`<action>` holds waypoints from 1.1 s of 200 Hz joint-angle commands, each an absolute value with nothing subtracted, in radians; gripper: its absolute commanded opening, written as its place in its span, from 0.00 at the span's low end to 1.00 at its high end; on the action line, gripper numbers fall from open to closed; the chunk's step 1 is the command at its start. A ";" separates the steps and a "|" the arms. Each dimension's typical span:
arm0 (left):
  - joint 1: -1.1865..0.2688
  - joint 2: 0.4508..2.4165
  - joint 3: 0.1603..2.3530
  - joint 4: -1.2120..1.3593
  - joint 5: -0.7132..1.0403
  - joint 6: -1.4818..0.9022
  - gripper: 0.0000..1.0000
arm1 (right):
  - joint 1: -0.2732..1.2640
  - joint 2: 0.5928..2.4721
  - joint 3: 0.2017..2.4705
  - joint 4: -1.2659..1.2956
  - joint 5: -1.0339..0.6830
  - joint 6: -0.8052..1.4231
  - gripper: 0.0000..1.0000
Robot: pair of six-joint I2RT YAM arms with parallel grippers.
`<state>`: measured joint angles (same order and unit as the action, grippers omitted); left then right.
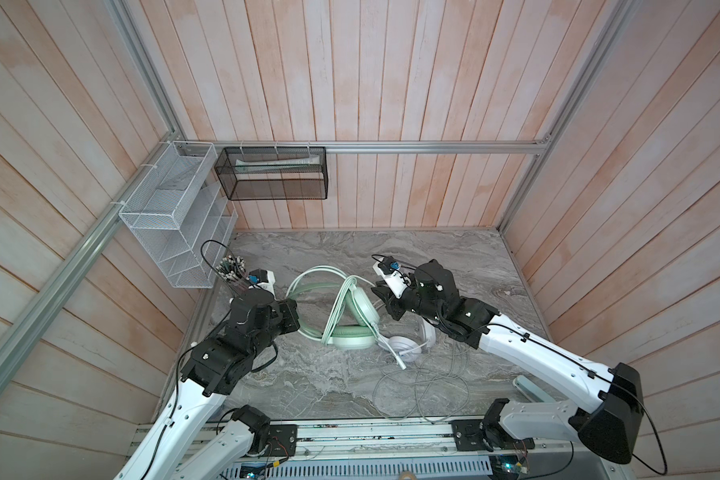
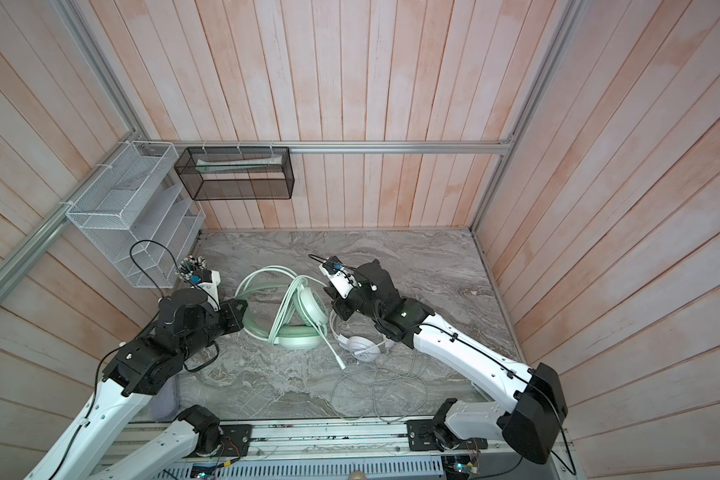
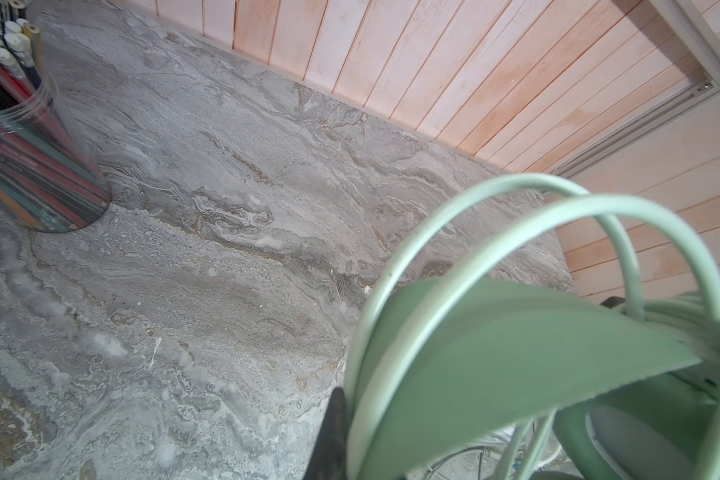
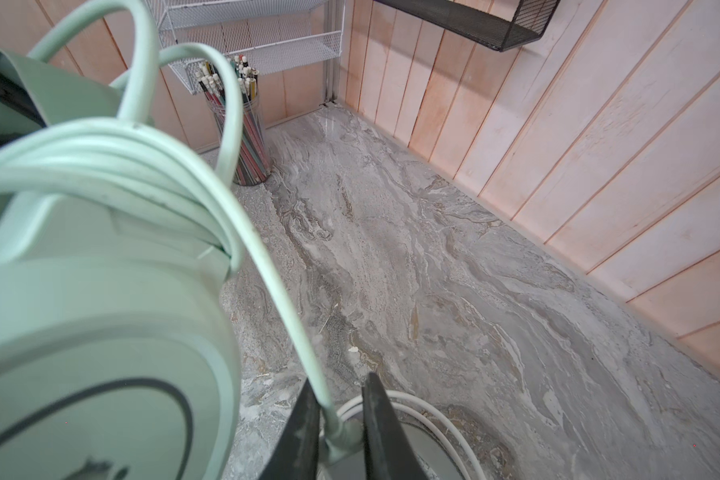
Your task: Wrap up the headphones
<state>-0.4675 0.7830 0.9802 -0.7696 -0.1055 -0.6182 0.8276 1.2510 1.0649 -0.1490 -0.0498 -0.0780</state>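
Your left jaws are clamped on the headband of the mint green headset, which stands propped mid-counter with its cable looped over it, while your right jaws stand slightly parted around that cable's end, near the white headset.

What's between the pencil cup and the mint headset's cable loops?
Nothing: bare marble tabletop runs from the pencil cup to the mint headset. The left wrist view shows that stretch plainly.
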 commanded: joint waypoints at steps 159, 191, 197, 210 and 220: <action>-0.348 1.020 0.770 -0.273 -0.061 -0.806 0.00 | 0.717 0.968 0.806 0.018 0.352 0.187 0.58; -0.344 1.113 0.727 -0.143 -0.053 -0.830 0.00 | 0.717 0.933 0.738 0.067 0.347 0.213 0.61; -0.341 1.130 0.719 -0.119 -0.054 -0.838 0.00 | 0.717 0.933 0.731 0.070 0.345 0.215 0.61; -0.336 1.166 0.692 -0.054 -0.060 -0.857 0.00 | 0.718 0.939 0.715 0.079 0.344 0.221 0.60; -0.334 1.195 0.672 -0.001 -0.077 -0.869 0.00 | 0.717 0.946 0.702 0.091 0.342 0.228 0.60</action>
<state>-0.3447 1.1641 0.6994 -0.2516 -0.0902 -0.7898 0.7227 0.9424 0.7284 0.0315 0.3214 0.1928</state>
